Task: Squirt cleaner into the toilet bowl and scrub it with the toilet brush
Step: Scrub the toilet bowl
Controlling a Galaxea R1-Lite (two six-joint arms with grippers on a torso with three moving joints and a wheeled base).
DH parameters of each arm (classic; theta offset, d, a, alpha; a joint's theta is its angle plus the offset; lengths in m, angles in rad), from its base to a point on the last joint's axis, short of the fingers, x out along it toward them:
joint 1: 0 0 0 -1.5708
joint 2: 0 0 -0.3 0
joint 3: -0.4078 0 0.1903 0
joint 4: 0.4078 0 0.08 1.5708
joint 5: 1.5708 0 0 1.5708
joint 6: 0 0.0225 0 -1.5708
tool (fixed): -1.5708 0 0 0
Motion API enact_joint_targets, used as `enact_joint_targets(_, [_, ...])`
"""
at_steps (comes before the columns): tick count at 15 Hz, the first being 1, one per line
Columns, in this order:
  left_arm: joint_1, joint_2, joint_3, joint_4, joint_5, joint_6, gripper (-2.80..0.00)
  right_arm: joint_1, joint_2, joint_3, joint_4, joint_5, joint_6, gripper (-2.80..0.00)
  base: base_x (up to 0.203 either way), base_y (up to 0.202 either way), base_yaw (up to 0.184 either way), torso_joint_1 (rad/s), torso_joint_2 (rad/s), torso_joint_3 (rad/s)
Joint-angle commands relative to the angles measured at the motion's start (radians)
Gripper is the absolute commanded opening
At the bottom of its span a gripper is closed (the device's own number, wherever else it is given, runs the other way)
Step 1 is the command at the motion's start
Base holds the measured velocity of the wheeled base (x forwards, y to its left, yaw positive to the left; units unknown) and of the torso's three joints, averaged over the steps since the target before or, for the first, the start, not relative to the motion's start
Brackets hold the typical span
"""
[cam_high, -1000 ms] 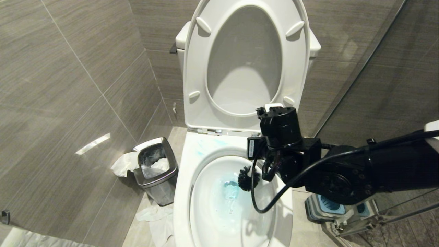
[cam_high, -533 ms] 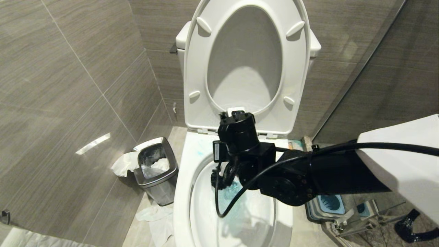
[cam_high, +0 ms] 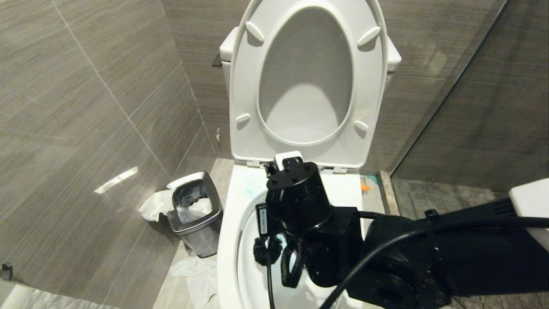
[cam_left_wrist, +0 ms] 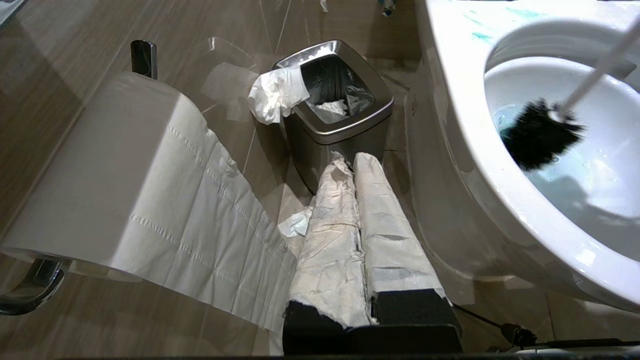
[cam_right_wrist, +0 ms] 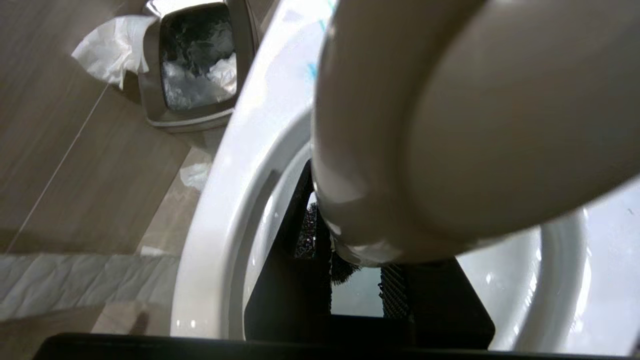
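Right gripper (cam_right_wrist: 355, 280): mine, over the bowl, clenched on the brush handle, which fills most of my right wrist view.
Brush (cam_left_wrist: 537, 132): black bristle head down inside the bowl, against the wall on my left side; white handle slanting up to my right gripper.
Bowl (cam_high: 229, 223): white, seat and lid up.
Cleaner (cam_left_wrist: 482, 36): teal smears on the rim near the hinge.
Left gripper (cam_left_wrist: 356, 210): clenched on nothing, fingers wrapped in white, parked low beside the bowl, pointing toward the bin (cam_left_wrist: 345, 125).
Paper roll (cam_left_wrist: 100, 175): near my left gripper.
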State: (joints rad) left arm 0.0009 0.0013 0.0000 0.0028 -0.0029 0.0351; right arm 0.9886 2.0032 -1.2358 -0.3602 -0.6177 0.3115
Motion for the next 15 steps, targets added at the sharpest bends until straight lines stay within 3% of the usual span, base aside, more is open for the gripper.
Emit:
enact_joint_targets(1, [-0.001,0.0,0.0,0.0,0.0,0.0,-2.8,0.009,-0.137,0.133,-0.003,-0.004,0.017,-2.8,0.0,0.0,0.0,0.0,0.0,0.0])
enact_joint_targets(6, [-0.001,0.0,0.0,0.0,0.001,0.0,-2.8,0.0,-0.258,0.363,-0.009,-0.005,0.081,-2.8,0.0,0.0,0.0,0.0,0.0,0.0])
enact_joint_targets(15, [0.001,0.0,0.0,0.0,0.0,0.0,-2.8,-0.206,-0.242,0.358,-0.007,-0.002,0.061,-2.8,0.0,0.0,0.0,0.0,0.0,0.0])
